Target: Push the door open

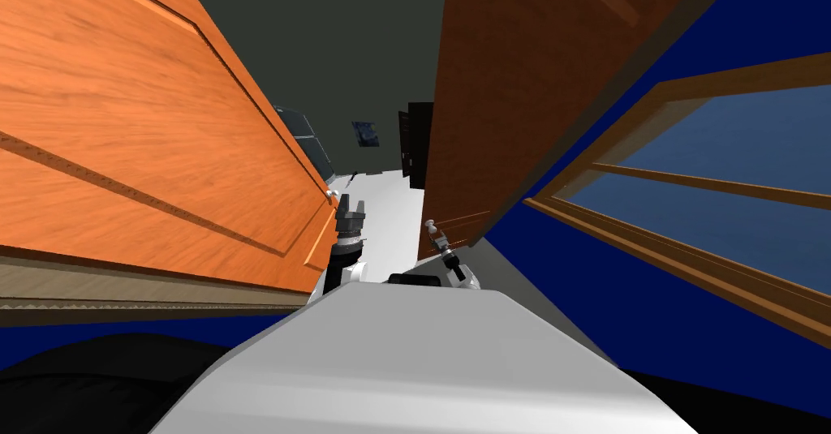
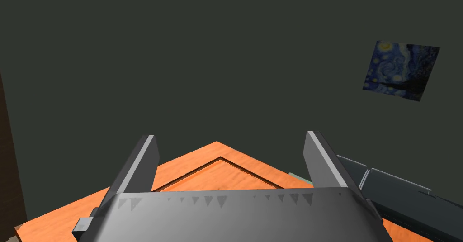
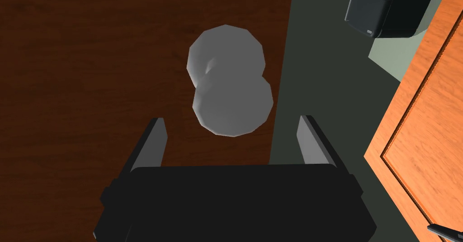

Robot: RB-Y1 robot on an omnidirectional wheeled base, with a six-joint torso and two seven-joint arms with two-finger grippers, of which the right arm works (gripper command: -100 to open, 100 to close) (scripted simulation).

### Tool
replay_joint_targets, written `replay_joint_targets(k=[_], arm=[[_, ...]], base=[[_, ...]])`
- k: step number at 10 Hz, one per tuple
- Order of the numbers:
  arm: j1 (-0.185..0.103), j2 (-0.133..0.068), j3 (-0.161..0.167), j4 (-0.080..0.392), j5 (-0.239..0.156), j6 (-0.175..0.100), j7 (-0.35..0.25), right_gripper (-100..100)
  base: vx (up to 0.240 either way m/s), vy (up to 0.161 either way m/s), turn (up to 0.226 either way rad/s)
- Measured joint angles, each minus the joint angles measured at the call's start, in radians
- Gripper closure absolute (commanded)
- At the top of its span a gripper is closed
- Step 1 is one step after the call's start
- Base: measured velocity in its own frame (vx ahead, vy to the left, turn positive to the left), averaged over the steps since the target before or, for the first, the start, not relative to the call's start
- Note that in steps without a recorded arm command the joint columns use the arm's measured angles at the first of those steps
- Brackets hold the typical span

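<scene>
Logged both pairs of jaws as spread, nothing pinched. Put right gripper [image 3: 231,118] just short of grey knob [image 3: 230,85], with the knob centred ahead of the gap between blades; no contact visible. Noted knob sat on dark brown door [image 3: 90,49], near its free edge. Put left gripper [image 2: 231,135] over the panelled face of orange door [image 2: 217,171]; couldn't tell if touching.

In head view, marked orange door across left of frame, brown door upper centre-right, narrow gap at centre. Saw pale floor [image 1: 393,210] through it, then dark grey wall [image 1: 341,48] and painting [image 1: 366,133] farthest back. Couldn't tell which leaf was the target; judged brown one likelier.

Flagged risks: blades sliding off rounded knob if pushed off-centre; blades straddling and snagging knob; left forearm catching orange leaf in the tight gap.
</scene>
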Motion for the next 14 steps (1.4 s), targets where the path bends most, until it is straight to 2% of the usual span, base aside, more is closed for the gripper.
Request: replay_joint_targets(k=[2, 3, 9, 11, 14], arm=[[-0.002, 0.010, -0.004, 0.006, -0.002, 0.000, 0.007, -100], [-0.003, 0.011, -0.005, 0.006, -0.002, 0.000, 0.008, 100], [0.000, 0.010, -0.003, 0.008, -0.001, 0.003, 0.007, 100], [0.007, 0.007, -0.001, 0.002, -0.013, 0.007, -0.024, 100], [0.004, 0.004, -0.002, 0.017, -0.040, -0.003, -0.075, 100]], base=[[0.132, 0.040, 0.011], [-0.009, -0.001, -0.001], [-0.010, -0.004, 0.007], [0.021, 0.011, 0.020], [0.030, 0.012, 0.032]])
